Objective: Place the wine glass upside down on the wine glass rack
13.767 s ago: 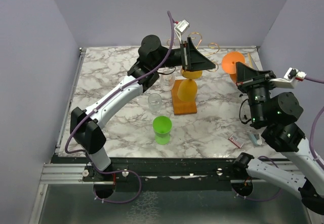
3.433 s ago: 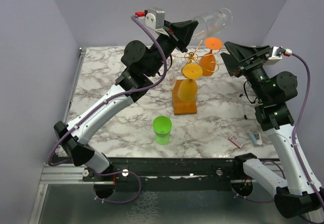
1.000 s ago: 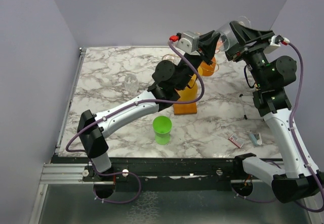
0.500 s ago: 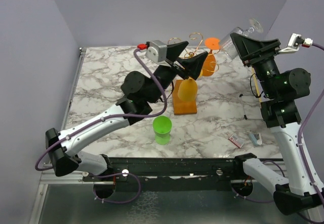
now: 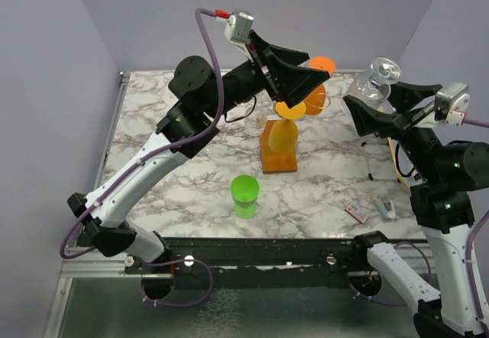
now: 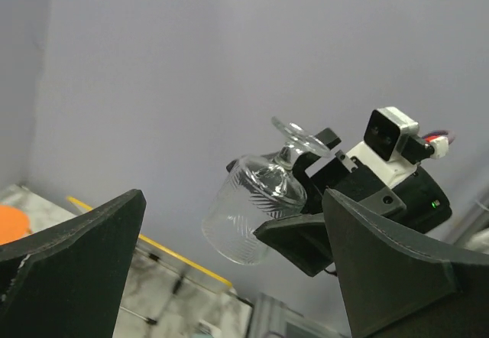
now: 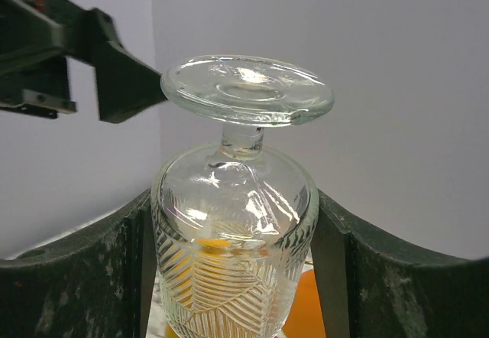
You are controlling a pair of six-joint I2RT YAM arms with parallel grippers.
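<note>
The clear wine glass has changed claws. A few seconds ago the left claw carried it. Now the right claw holds it, closed on the ribbed bowl with a finger on each side. The glass is already turned over, foot up and mouth down, and has come down from the upper right corner of the overhead view to the right of the frame. It hangs in the air well above the counter.

The left claw is spread wide with nothing between its fingers. It has swung back up and sits in the upper middle of the overhead view, directly over the wine glass rack. From its own camera, the glass and the right claw appear in the gap between its fingers.

The handover looks finished and the glass is correctly oriented, so what remains is the hanging itself. The rack already carries orange glasses at centre frame. The raised left arm may be in the way of the right claw's route to a free wire arm. A green cup stands below the rack in the frame.
</note>
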